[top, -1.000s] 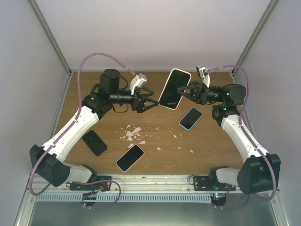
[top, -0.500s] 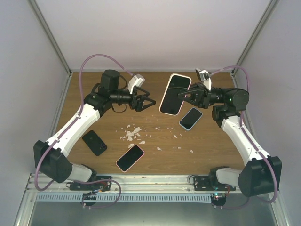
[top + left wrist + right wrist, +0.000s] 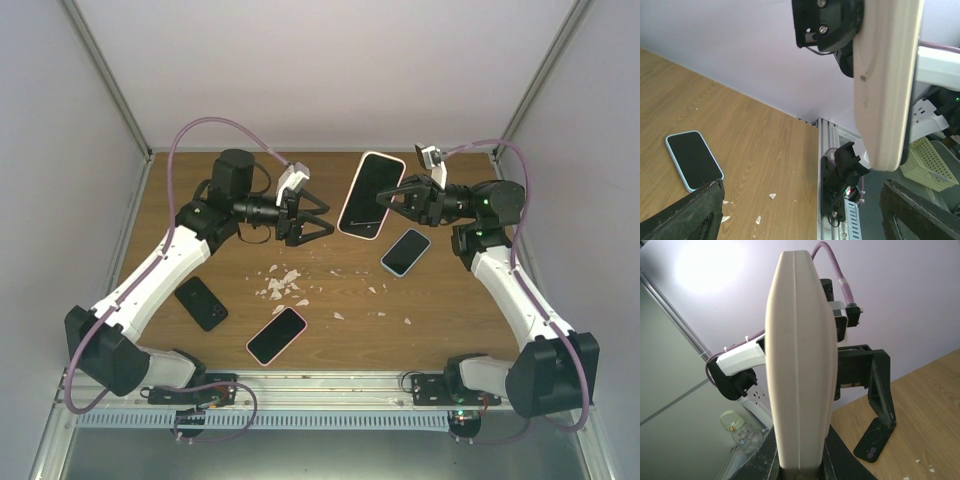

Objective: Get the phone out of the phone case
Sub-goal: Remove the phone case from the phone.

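Note:
My right gripper [image 3: 388, 198] is shut on the middle of a long side of a phone in a cream-pink case [image 3: 370, 195] and holds it upright in the air over the back of the table. In the right wrist view the case's edge [image 3: 800, 365] rises from between my fingers [image 3: 762, 460]. My left gripper [image 3: 318, 224] is open and empty, a short way left of the phone and pointing at it. In the left wrist view the cased phone [image 3: 887, 85] hangs at the upper right, above and apart from the open fingers [image 3: 690, 215].
On the wooden table [image 3: 460, 320] lie a phone in a blue case [image 3: 405, 252], a black phone [image 3: 201, 302] and a phone in a pink case [image 3: 276, 335]. White scraps [image 3: 283, 283] are scattered mid-table. Walls close the back and sides.
The right gripper has barely moved the held phone. The left gripper stays open and has moved a little toward the front of the table.

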Robot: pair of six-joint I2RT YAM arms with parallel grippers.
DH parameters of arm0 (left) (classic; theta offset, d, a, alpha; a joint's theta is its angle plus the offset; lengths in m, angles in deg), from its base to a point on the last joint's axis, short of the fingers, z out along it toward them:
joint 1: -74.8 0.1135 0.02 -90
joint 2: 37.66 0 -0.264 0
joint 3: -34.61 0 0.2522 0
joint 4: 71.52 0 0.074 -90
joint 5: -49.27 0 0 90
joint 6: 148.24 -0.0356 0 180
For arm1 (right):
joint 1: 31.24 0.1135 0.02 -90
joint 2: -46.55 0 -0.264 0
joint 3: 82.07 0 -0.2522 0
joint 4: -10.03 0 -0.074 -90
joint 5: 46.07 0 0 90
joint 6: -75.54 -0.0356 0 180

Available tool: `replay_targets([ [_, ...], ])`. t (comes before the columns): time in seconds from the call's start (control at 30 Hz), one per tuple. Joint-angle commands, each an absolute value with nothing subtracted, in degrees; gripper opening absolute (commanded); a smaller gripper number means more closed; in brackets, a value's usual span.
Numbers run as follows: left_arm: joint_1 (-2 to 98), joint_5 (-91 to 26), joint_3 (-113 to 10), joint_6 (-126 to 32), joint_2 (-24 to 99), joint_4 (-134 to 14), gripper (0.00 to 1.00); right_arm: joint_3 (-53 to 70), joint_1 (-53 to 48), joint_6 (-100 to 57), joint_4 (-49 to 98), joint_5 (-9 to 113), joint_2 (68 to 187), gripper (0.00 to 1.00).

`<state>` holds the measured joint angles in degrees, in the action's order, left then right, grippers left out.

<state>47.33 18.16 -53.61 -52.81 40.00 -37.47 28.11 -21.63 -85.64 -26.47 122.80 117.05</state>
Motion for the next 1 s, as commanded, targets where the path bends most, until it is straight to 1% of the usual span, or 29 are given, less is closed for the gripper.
replay_targets([
  [0.0, 46.3, 19.1, -55.8, -52.5, 39.6, -40.2, 0.84, 27.3, -21.9, -83.0, -25.5, 120.4, 116.5, 0.0],
  [0.3, 45.4, 18.9, -56.4, -52.7, 39.7, -39.8, 0.84, 27.3, -22.0, -82.9, -25.5, 120.2, 117.1, 0.01],
  [0.47, 45.5, 14.8, -56.6, -51.5, 40.8, -40.0, 0.82, 27.6, -21.9, -84.0, -27.2, 120.5, 117.1, 0.0],
  [0.97, 46.5, 6.8, -56.8, -49.3, 43.4, -39.6, 0.78, 29.7, -21.4, -91.1, -38.0, 121.4, 116.8, 0.0],
])
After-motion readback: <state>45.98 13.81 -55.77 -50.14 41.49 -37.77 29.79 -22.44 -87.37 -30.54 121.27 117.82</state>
